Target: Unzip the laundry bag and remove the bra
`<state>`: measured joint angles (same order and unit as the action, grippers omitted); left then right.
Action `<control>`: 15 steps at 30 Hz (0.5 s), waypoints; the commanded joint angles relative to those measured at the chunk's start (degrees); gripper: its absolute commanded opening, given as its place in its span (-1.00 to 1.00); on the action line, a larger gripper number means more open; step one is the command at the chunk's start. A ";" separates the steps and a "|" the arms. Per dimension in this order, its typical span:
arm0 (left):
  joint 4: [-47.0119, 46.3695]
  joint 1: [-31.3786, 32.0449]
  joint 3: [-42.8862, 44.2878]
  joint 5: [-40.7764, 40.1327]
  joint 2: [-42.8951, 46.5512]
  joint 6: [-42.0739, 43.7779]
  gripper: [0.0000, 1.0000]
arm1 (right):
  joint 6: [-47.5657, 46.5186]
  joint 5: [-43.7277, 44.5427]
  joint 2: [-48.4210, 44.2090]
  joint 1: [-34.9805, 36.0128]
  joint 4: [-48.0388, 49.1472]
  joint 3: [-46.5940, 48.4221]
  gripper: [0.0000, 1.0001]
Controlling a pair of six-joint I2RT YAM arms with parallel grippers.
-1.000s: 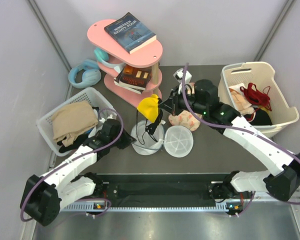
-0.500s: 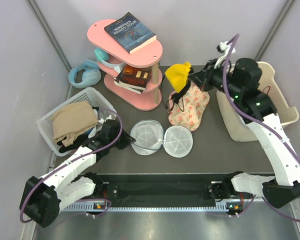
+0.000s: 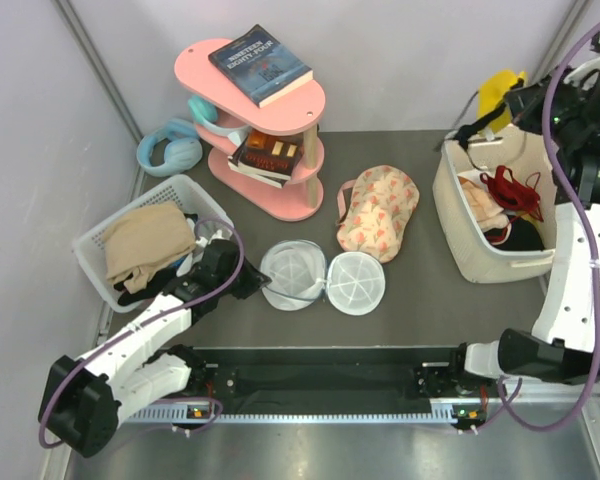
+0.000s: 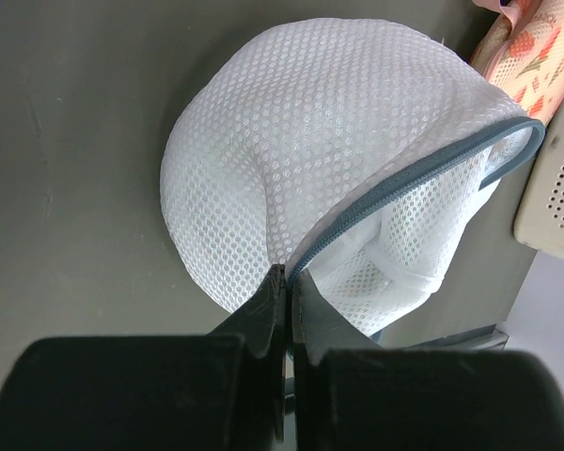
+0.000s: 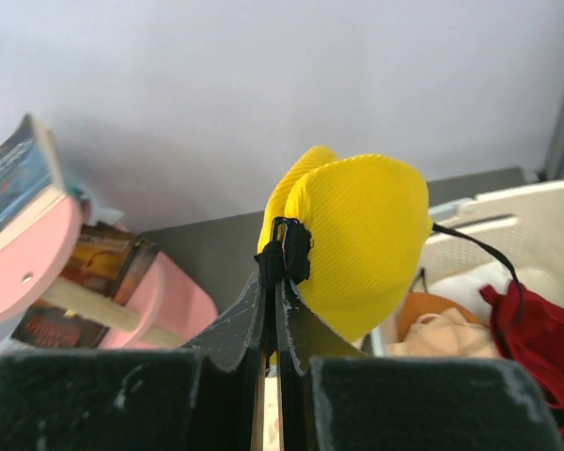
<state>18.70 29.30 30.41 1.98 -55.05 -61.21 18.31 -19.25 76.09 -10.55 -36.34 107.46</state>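
The white mesh laundry bag lies open in two round halves at the table's front middle; the left wrist view shows its mesh and grey zip rim. My left gripper is shut on the bag's rim at its left edge. My right gripper is shut on the yellow bra by its black strap, and holds it high above the far left corner of the cream basket.
A peach floral fabric piece lies behind the bag. The cream basket holds a red strappy garment and other clothes. A pink three-tier stand with books stands at the back. A white basket with tan cloth and blue headphones are at left.
My right gripper has carried the yellow bra up and to the right, from above the floral piece to over the cream basket. The left gripper has stayed on the bag.
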 commanded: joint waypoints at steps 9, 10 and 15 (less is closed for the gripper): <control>1.16 -0.21 -0.09 -1.45 2.14 0.04 -1.00 | 3.84 0.96 6.17 -12.73 -1.54 4.69 -1.00; 1.25 -0.29 -0.09 -1.54 2.31 0.04 -1.00 | 3.93 1.14 6.34 -13.09 -1.80 4.78 -1.00; 1.43 -0.30 -0.09 -1.45 2.66 -0.22 -1.00 | 2.35 7.46 7.49 -14.06 -4.62 6.54 -0.75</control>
<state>20.27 29.30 30.41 1.58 -54.06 -61.28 21.26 -16.84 84.01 -23.86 -40.29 110.04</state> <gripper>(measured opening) 0.023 0.044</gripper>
